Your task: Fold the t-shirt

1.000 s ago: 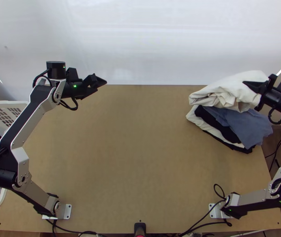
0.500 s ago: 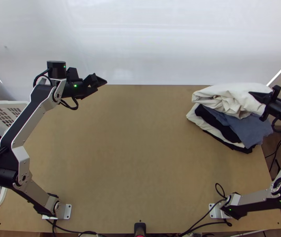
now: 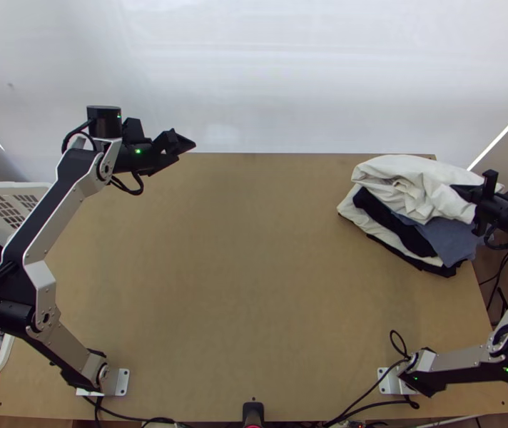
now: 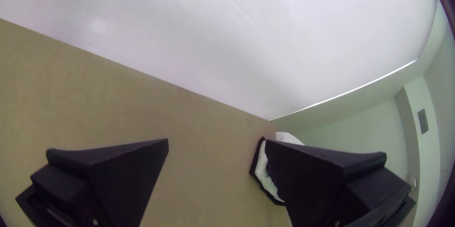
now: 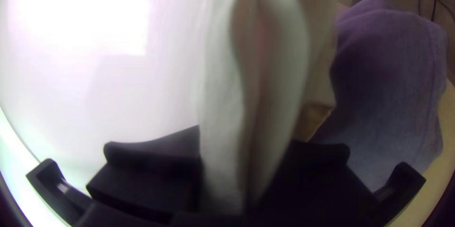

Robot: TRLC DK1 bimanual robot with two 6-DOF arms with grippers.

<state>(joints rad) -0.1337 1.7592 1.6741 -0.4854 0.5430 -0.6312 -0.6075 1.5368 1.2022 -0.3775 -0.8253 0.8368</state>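
Observation:
At the table's far right, the white t-shirt (image 3: 414, 171) lies bunched and folded over the top of a clothes stack, partly covering a blue-grey garment (image 3: 452, 241). My right gripper (image 3: 463, 194) is at the shirt's right side. In the right wrist view, white cloth (image 5: 265, 61) runs down between the black fingers, and the right gripper (image 5: 244, 149) is shut on it. Above the table's far left part is my left gripper (image 3: 188, 142), away from the clothes. Its fingers stand wide apart in the left wrist view, with nothing between them at the left gripper (image 4: 216, 140).
Under the shirt, the stack also holds black (image 3: 389, 221) and white pieces. A white basket (image 3: 33, 190) with dark and grey clothes stands at the left edge. Bare table (image 3: 240, 271) stretches between the arms, and a pale screen (image 3: 268, 78) rises behind it.
My right gripper has come nearer the table's front edge, bringing the white shirt lower over the stack and covering more of the blue-grey garment. The left arm has shifted very slightly.

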